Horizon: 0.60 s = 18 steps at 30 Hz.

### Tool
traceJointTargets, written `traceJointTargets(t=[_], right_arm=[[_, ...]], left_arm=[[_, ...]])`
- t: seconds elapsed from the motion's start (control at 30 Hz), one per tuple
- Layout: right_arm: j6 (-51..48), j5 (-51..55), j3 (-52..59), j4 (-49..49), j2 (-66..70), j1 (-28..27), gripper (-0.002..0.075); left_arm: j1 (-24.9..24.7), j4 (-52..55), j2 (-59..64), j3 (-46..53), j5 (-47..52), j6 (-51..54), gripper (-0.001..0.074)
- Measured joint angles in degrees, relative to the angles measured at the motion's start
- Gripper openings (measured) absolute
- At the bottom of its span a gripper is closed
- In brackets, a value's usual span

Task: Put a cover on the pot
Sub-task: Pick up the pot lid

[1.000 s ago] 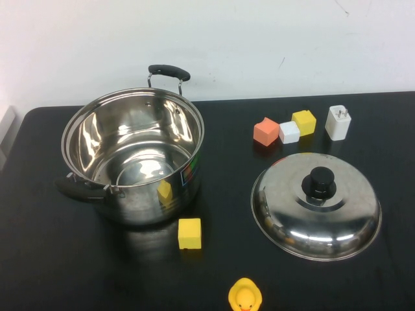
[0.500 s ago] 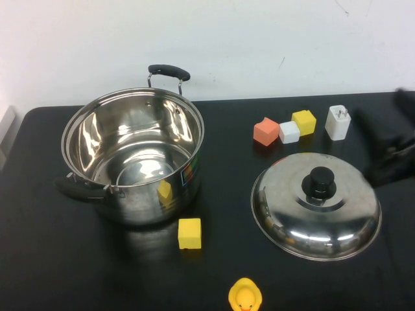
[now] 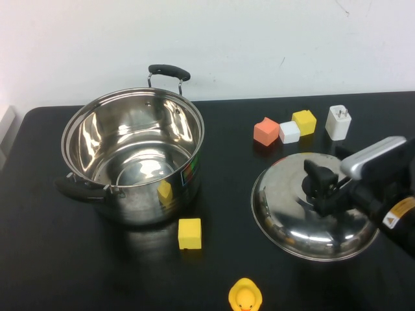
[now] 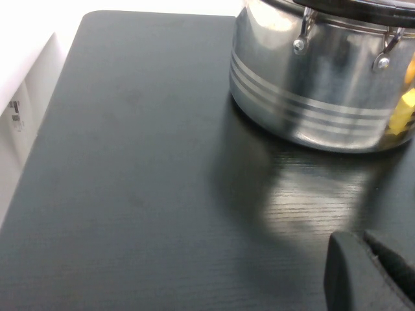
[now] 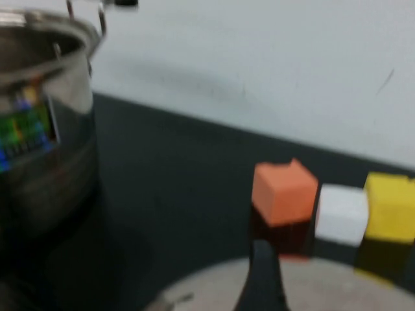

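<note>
Lid (image 3: 305, 214) is what the whole thing hinges on right now, and it sits directly under the right gripper (image 3: 318, 188), dome up on the black table (image 3: 227, 272), with its knob hidden behind the black fingers (image 3: 314, 173). From where I stand those fingers look parted and reaching down around where the knob should be, but I can't say they have hold of anything; the lid looks flat on the table. The pot (image 3: 133, 155) is well off to that gripper's left, open and upright, one black handle toward the wall and one toward the robot, so my guess is the carry goes sideways to the left across open table once the knob is pinched. Small stuff lies around that path: an orange cube (image 3: 266, 131), a white cube (image 3: 289, 131) and a yellow cube (image 3: 303, 121) beyond the gripper, a white plug adapter (image 3: 338, 122) past those, a yellow block (image 3: 189, 233) just in front of the pot and a rubber duck (image 3: 245, 296) nearer the robot. The left gripper (image 4: 369, 272) is parked above the table off to the pot's left, only a dark tip showing in its own wrist view, and I can't tell how it's set. Right arm is clearly nearer the lid.
</note>
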Motion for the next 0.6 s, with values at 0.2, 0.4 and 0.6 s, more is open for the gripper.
traceJointTargets(t=[0.2,0.4,0.6], right_arm=[[-0.3,-0.1,-2.6,0.5,7.5,0.0,0.0499],[-0.6,-2.0,-3.7,1.0,9.9,0.0,0.0459],[1.8,0.2,-2.9,0.8,6.4,0.0,0.0341]], left_arm=[[0.0,0.0,0.0,0.0,0.0,0.0,-0.0003],[0.0,0.0,0.0,0.0,0.0,0.0,-0.0003],[0.0,0.0,0.0,0.0,0.0,0.0,-0.0002]])
